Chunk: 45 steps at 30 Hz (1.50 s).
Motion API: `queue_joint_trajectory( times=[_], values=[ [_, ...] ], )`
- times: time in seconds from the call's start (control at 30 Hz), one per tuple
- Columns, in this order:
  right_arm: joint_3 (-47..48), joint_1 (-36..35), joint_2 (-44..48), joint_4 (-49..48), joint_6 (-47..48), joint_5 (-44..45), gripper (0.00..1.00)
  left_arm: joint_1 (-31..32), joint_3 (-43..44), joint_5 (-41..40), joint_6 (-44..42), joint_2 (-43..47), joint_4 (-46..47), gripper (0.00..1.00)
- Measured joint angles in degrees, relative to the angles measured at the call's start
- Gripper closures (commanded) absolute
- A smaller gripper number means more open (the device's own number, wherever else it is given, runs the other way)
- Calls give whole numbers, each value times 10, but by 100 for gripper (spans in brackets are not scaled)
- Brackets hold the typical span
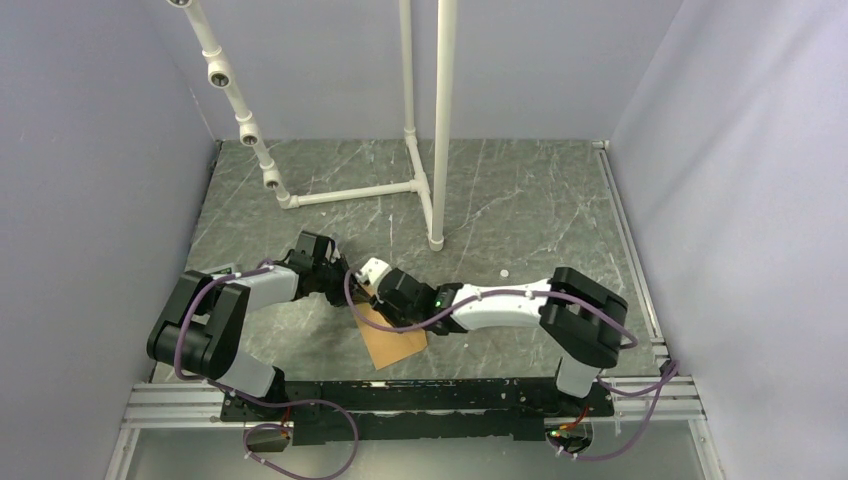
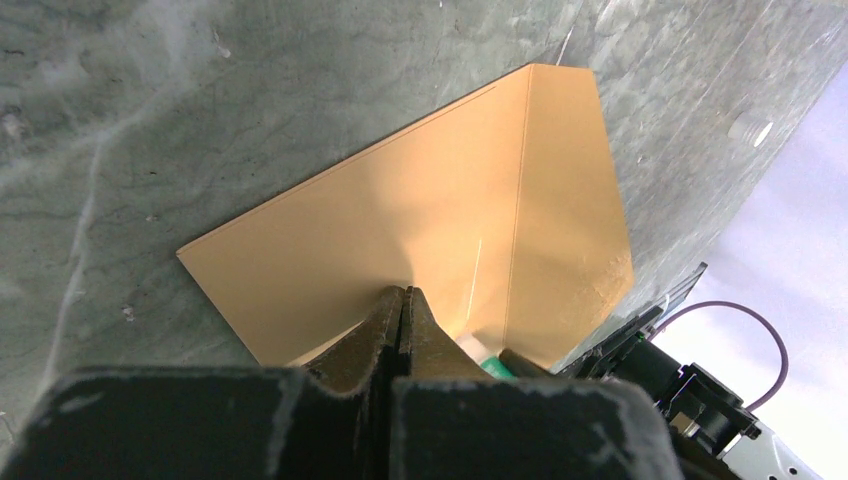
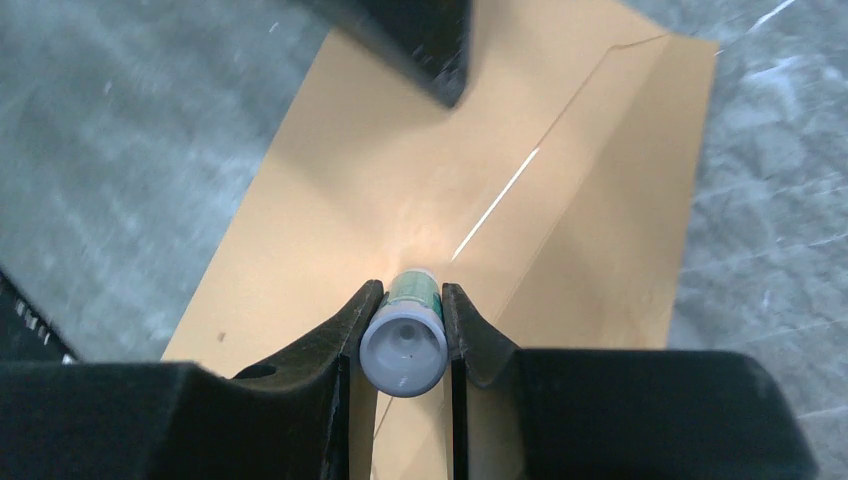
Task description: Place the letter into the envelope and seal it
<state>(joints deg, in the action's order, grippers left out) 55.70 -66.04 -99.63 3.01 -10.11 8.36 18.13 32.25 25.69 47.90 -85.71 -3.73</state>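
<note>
An orange-brown envelope [image 1: 397, 342] lies flat on the grey marbled worktop [image 1: 520, 200], close to its near edge. The left gripper [image 2: 403, 298], jaws pressed together, sets its tips on the envelope's middle. The right gripper [image 3: 403, 320] hangs just above the envelope, clamping a small grey-capped tube [image 3: 404, 348]. White pipes [image 1: 355, 193] stand towards the far edge. Only the wrist views show the flap's crease.
</note>
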Motion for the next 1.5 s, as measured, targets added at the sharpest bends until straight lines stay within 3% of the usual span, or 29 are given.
queue_joint_trajectory(
  times=[0.23,0.67,1.13,1.5],
  values=[
    [-27,-20,24,2,26,-30,100,0,0,0,0,0,0,98],
    [64,9,-53,7,5,-10,100,0,0,0,0,0,0,98],
    [0,-19,-1,2,7,5,100,-2,1,3,-1,-2,0,98],
    [86,24,-71,12,-26,21,100,-3,3,4,-2,-4,-4,98]
  ],
)
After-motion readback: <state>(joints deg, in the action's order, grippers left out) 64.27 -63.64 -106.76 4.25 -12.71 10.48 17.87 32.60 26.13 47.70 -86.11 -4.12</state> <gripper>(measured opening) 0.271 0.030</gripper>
